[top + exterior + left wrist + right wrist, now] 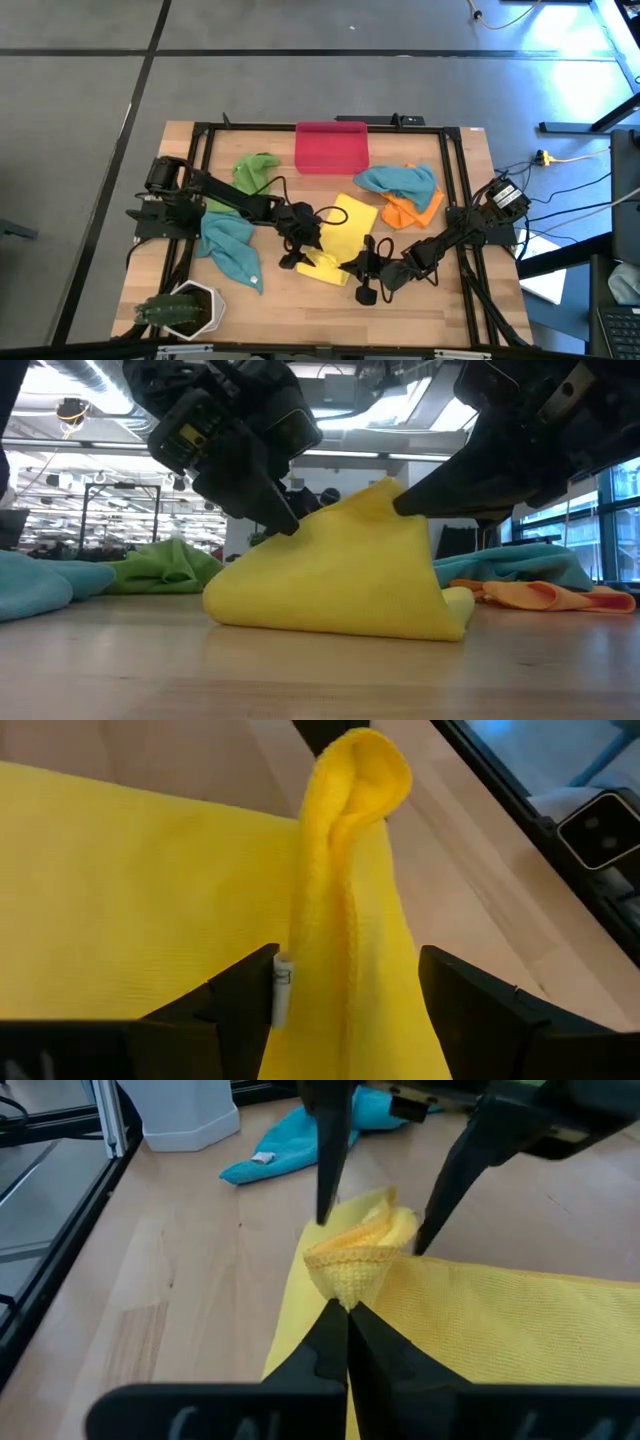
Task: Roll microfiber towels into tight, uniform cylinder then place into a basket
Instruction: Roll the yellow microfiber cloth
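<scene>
The yellow towel (335, 240) lies mid-counter, just in front of the basket (332, 147), with one part pulled up into a ridge (385, 495) that both arms have reached. In the left wrist view that raised fold stands up between the left hand's fingers (245, 995), which are spread wide on either side of it and do not press it. The right hand (347, 1312) meets the same peak from the opposite side, its fingers closed together and pinching the tip of the fold. So the ridge runs roughly along the line between the two hands, and the right hand holds it while the left hand (300, 228) only straddles it. The coming move likely turns on the left hand closing on that fold, or letting it drop flat, to start a roll along the towel's length.

The basket at the far edge of the counter appears to hold nothing. The green towel (252, 168) lies just to its left, a blue towel (398, 180) over an orange towel (412, 210) to its right, and another blue towel (232, 245) near the left arm. A white pot with a plant (185, 308) sits at the near left corner.
</scene>
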### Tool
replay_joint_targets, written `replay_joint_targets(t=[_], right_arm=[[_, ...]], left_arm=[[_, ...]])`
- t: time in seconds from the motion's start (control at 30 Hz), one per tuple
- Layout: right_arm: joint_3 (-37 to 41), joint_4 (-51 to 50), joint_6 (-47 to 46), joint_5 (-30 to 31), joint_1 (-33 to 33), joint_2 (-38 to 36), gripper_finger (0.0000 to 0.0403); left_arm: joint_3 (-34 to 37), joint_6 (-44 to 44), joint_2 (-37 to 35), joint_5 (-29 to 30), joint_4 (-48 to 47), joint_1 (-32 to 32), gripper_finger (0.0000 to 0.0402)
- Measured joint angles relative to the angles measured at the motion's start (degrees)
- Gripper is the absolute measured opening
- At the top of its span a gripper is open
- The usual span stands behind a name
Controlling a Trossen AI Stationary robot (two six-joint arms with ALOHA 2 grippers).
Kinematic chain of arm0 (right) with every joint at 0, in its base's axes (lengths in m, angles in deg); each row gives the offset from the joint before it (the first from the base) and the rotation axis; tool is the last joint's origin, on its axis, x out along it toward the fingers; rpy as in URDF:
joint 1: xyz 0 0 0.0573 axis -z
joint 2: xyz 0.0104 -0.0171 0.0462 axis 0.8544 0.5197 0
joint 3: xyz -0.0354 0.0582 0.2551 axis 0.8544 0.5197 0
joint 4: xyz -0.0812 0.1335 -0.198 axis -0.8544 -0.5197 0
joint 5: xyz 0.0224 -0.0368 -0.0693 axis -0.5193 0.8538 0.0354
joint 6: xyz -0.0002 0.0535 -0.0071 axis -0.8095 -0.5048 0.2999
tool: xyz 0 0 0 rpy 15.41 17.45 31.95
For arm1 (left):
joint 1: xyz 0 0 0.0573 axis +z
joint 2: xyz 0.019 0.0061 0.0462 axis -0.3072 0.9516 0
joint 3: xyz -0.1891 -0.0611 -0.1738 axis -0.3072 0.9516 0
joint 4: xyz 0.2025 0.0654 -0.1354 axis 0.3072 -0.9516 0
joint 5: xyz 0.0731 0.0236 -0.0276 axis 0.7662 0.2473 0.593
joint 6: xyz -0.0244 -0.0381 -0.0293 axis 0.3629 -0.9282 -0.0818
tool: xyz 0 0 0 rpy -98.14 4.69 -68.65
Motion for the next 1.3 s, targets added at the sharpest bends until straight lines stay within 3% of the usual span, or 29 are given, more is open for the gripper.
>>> replay_joint_targets(t=[0.4, 0.83, 1.1, 1.3], right_arm=[[0.0, -0.4, -0.2, -0.5, -0.4, 0.0, 0.0], [0.0, -0.7, -2.6, -1.8, -0.4, 0.0, 0.0], [-0.6, -0.5, -6.4, -1.7, -2.8, 0.0, 0.0], [-6.7, -0.6, -3.5, -3.6, -7.1, 0.2, 0.0]], left_arm=[[-0.1, 2.3, 0.0, 2.9, -2.4, 0.1, 0.0175], [0.0, 3.5, -1.1, 3.6, -3.5, -0.7, 0.001], [-0.1, -2.1, -5.7, 4.7, -5.5, -6.5, 0.0002], [-3.1, -9.5, -7.3, 6.5, -7.2, -14.9, 0.0001]])
